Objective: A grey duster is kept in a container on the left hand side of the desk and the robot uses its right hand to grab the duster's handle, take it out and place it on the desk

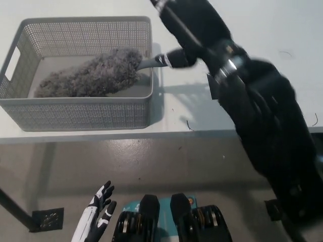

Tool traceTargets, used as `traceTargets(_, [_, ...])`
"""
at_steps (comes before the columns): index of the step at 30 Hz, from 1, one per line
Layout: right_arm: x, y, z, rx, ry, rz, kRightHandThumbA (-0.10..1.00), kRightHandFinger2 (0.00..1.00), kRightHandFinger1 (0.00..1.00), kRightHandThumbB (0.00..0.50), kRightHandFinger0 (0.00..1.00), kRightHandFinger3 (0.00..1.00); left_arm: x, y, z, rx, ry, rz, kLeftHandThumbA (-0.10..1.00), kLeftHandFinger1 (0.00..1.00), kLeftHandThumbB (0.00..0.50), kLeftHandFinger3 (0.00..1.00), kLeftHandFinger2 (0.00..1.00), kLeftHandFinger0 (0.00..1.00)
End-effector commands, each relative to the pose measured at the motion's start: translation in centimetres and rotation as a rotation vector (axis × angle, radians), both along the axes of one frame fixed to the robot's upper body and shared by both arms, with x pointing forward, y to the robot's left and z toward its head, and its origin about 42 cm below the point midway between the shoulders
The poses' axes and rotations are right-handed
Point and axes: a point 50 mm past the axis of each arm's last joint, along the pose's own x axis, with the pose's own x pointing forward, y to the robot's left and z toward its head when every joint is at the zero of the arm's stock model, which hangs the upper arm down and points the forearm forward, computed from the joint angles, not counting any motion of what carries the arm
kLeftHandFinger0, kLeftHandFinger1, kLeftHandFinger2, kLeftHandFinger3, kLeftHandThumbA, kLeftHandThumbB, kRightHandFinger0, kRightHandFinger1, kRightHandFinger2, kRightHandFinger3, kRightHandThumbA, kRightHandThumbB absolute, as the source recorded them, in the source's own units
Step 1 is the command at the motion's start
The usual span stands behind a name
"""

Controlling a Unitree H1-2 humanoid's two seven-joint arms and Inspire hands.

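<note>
In grey mesh container point(86, 23) on desk point(287, 25) — fluffy grey duster point(91, 75), handle point(147, 63) over rim beneath black R hand point(189, 27); grip impossible to tell. Lower L: white L hand point(98, 218), fingers spread.
</note>
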Motion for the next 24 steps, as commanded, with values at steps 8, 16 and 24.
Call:
traceTargets(8, [4.6,3.1,3.4,-0.135,0.168,-0.286,0.98,1.00,1.00,0.500,1.00,1.00,0.2,0.0,1.8,0.034,-0.136,-0.060,0.90,1.00,0.165,1.00,1.00,1.00])
traceTargets(16, [4.3,3.3,2.0,-0.157,0.270,-0.271,1.00,1.00,1.00,0.500,1.00,1.00,0.3,0.3,2.0,0.048,-0.141,-0.073,0.89,1.00,0.155,1.00,1.00,1.00])
traceTargets(24, [4.0,2.2,2.7,-0.137,0.363,-0.234,1.00,1.00,1.00,0.500,1.00,1.00,0.5,0.1,1.7,0.060,-0.132,-0.094,0.89,1.00,0.158,1.00,1.00,1.00])
